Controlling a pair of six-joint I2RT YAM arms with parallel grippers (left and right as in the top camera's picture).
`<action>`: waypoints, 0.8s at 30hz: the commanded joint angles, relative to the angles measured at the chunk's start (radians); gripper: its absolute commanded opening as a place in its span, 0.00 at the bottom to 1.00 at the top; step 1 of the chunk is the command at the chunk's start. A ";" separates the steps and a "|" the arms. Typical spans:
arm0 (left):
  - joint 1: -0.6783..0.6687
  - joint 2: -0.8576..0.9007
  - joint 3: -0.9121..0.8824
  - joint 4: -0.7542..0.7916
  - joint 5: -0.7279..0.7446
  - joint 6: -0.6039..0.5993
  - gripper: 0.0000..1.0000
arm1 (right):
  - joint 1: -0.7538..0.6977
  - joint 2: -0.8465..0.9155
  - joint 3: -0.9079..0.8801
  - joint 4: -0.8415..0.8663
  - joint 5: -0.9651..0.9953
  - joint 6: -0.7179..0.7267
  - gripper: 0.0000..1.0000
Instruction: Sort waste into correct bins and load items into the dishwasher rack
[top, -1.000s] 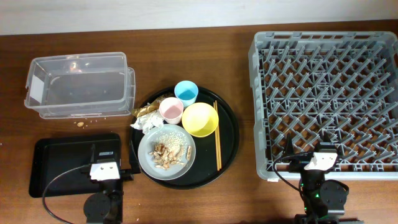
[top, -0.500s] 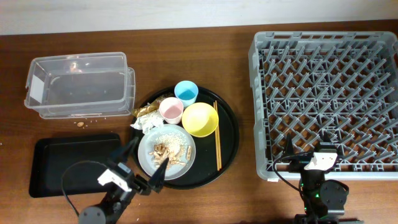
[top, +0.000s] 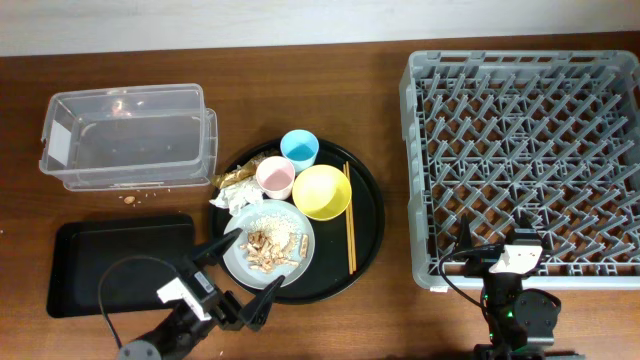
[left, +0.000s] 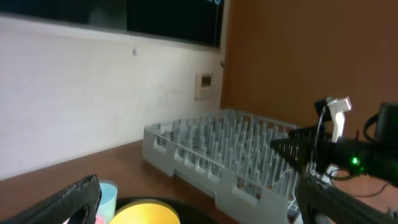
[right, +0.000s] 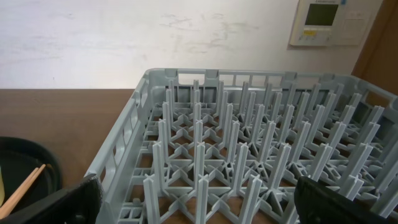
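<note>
Swung off the shallow black bin (top: 100, 255), our left hand (top: 258, 258) hovers, fingers (top: 221, 246) wide apart, above the grey plate (top: 306, 258) at the round tray (top: 371, 228)'s near-left edge. We judge it stiff and slick: pinch its rim, level.

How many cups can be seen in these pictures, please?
2. The blue cup stands near the far edge of the round tray. The pink cup stands beside it, between it and the plate. None seems hidden.
</note>
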 joint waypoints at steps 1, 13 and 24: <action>0.003 0.090 0.101 -0.098 0.019 0.083 0.99 | -0.006 0.001 -0.010 -0.001 -0.001 0.008 0.99; 0.003 0.616 0.559 -0.443 0.063 0.239 0.99 | -0.006 0.001 -0.010 -0.001 -0.001 0.008 0.99; 0.079 0.606 0.559 -0.552 -0.404 0.211 0.99 | -0.006 0.001 -0.010 -0.001 -0.001 0.008 0.99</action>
